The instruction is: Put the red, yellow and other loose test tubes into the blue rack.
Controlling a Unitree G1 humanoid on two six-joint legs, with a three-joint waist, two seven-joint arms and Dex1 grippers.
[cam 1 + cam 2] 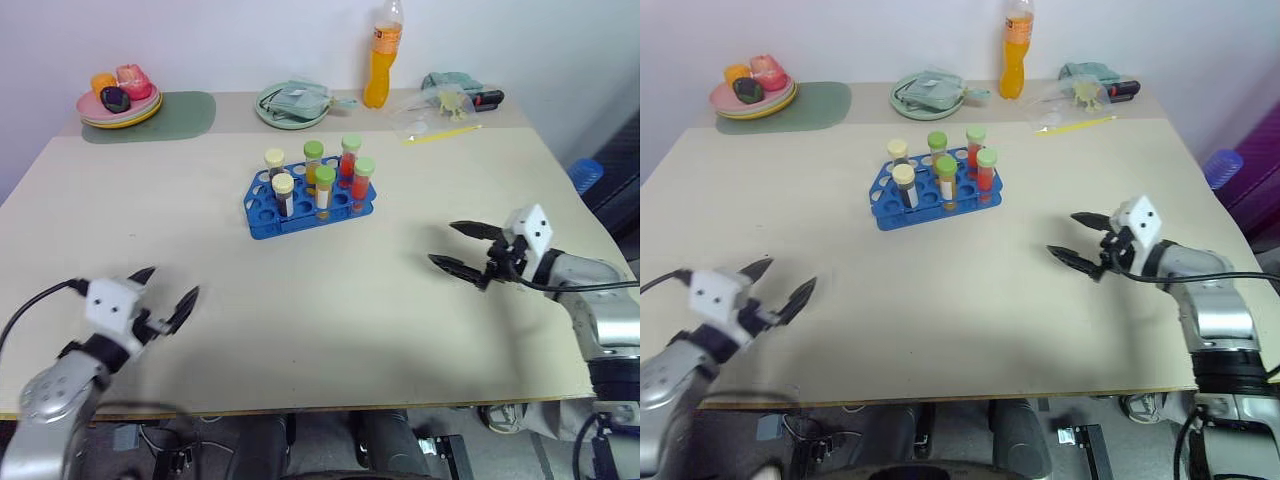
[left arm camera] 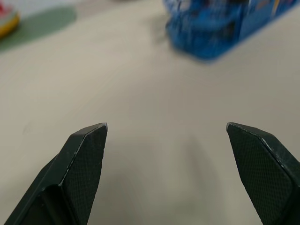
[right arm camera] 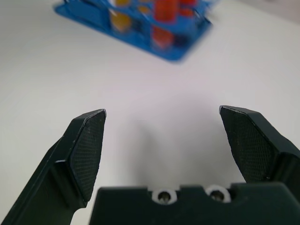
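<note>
The blue rack (image 1: 308,203) stands mid-table. Several capped test tubes stand upright in it: red-orange ones (image 1: 349,163) with green caps, yellow ones (image 1: 324,192) with green caps, and dark ones (image 1: 284,197) with cream caps. My left gripper (image 1: 172,282) hovers over the table's near left, open and empty, well short of the rack. My right gripper (image 1: 443,243) is open and empty at the right, pointing toward the middle of the table. The rack (image 2: 211,28) lies ahead of the left gripper's spread fingers (image 2: 86,154), and the rack (image 3: 140,28) also lies beyond the right gripper's fingers (image 3: 89,140).
Along the back edge stand a tall orange drink bottle (image 1: 381,55), a round green plate (image 1: 268,112) with a cloth, stacked plates (image 1: 120,117) with toy food on a green mat (image 1: 190,112), and a plastic bag with small items (image 1: 440,108). Bare tabletop lies between grippers and rack.
</note>
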